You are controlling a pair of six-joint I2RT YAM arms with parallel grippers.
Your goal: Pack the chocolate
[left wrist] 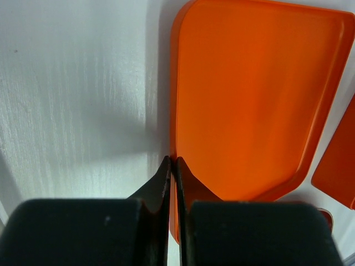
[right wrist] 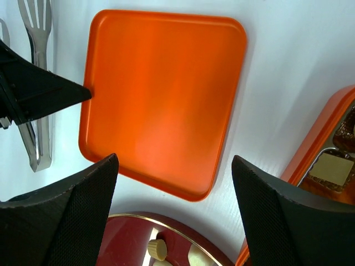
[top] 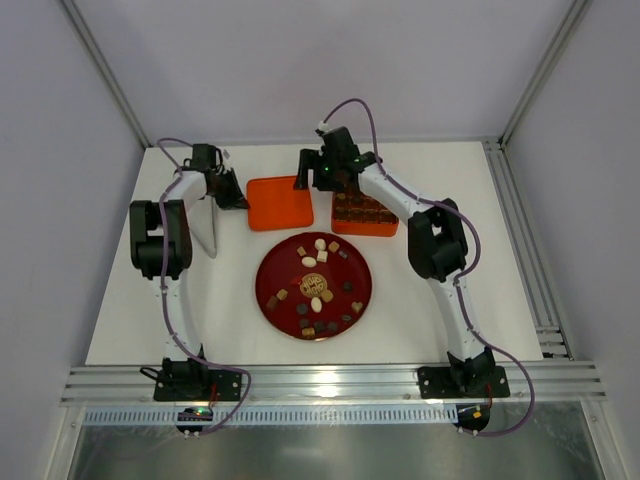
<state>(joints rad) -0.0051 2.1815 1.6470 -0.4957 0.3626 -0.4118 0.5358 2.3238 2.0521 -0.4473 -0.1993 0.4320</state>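
Several chocolates (top: 318, 283), dark brown, tan and cream, lie scattered on the round dark-red plate (top: 272, 262). Two cream ones show in the right wrist view (right wrist: 157, 249). An empty orange lid (top: 280, 203) lies flat behind the plate. My left gripper (top: 240, 198) is shut on the lid's left rim; in the left wrist view the gripper (left wrist: 173, 165) pinches the rim of the lid (left wrist: 249, 100). My right gripper (top: 308, 180) is open and empty above the lid's right edge; in its own view the gripper (right wrist: 175, 160) hangs over the lid (right wrist: 161, 94).
The orange box with a brown grid insert (top: 364, 213) stands right of the lid and also shows in the right wrist view (right wrist: 327, 160). Metal tongs (top: 205, 225) lie left of the lid, by the left arm; they also show in the right wrist view (right wrist: 36, 83).
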